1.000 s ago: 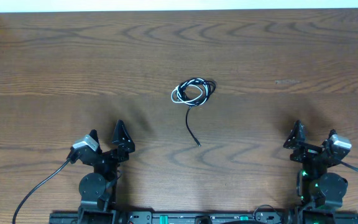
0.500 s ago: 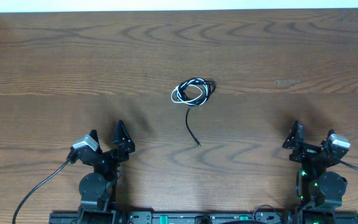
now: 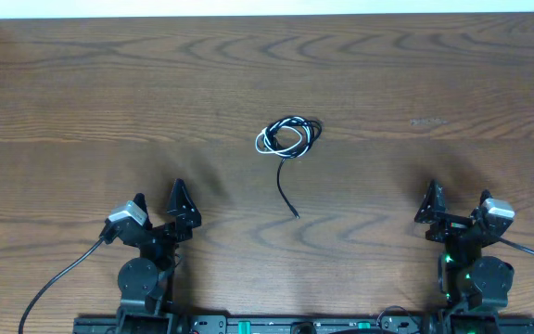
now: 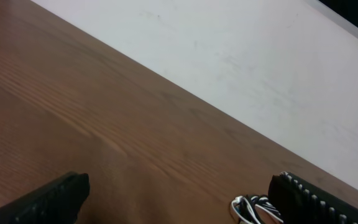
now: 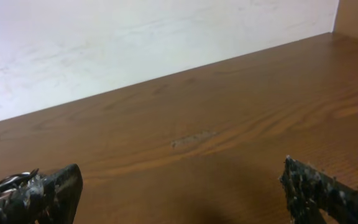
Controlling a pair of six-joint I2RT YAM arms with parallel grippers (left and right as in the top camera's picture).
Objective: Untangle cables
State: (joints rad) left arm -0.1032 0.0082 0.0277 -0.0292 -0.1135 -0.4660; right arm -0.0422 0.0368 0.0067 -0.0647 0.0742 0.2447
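The cables lie in a small knot of black and white loops at the table's middle. One black tail runs from the knot toward the near edge. My left gripper sits near the front left, open and empty, well away from the knot. My right gripper rests at the front right, also open and empty. The left wrist view shows the cables partly hidden behind the right finger, with the gripper spread wide. In the right wrist view the cables peek past the left finger of the gripper.
The wooden table ends at a white wall along its far side. A faint scuff mark shows on the wood at the right. Thick black arm wires trail off the front left.
My right gripper has shifted slightly to the left. The left arm and the cables have not moved.
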